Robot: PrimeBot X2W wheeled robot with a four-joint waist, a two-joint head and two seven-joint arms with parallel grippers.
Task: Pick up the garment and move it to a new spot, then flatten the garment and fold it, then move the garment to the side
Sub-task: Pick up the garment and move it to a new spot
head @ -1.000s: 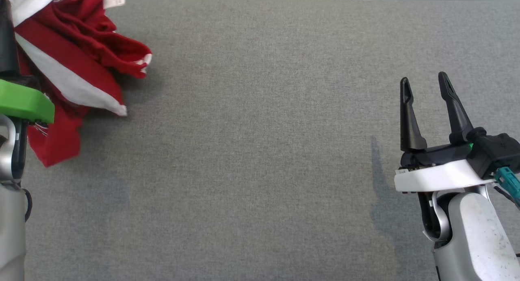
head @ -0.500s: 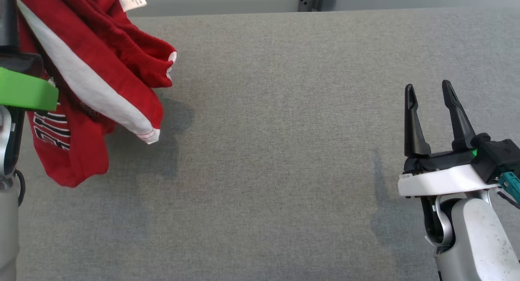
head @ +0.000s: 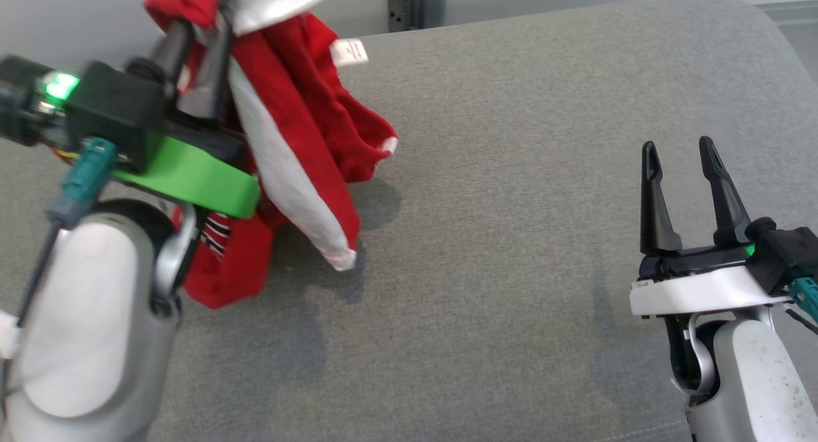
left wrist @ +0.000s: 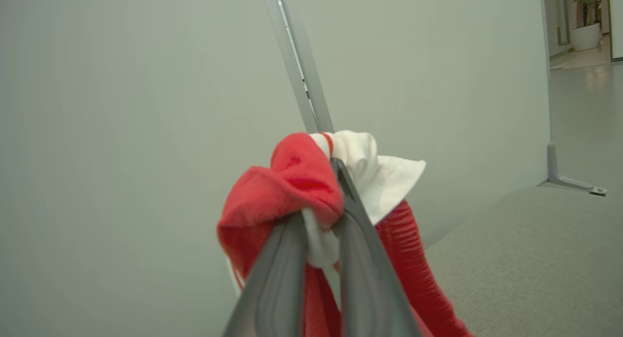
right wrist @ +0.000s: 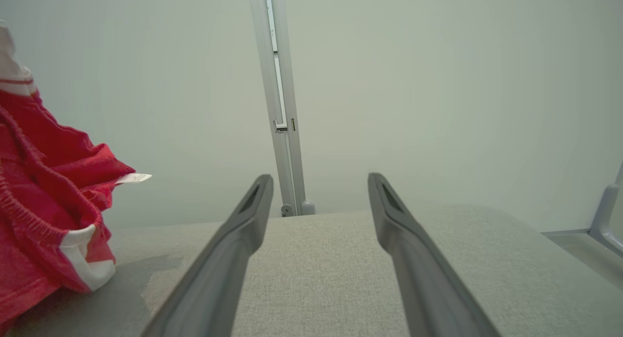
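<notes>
Left tool (head: 203,30) clamps red-white garment (head: 319,110); white tag (head: 350,51) unreadable; right tool (head: 677,145) spread, empty.

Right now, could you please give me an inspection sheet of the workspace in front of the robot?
Surface: grey fabric-covered table, flat, with a rounded far right corner.
Job's things: red and white garment, bunched and hanging from the left gripper; its white label is showing.
Clutter: nothing seen.
Grippers: left gripper shut on the garment's top; right gripper open, holding nothing, well apart from the garment.
Cables: left teal connector at the left wrist; right teal connector at the right wrist.
Surroundings: pale partition wall with a metal post behind the table; potted plant far off.
</notes>
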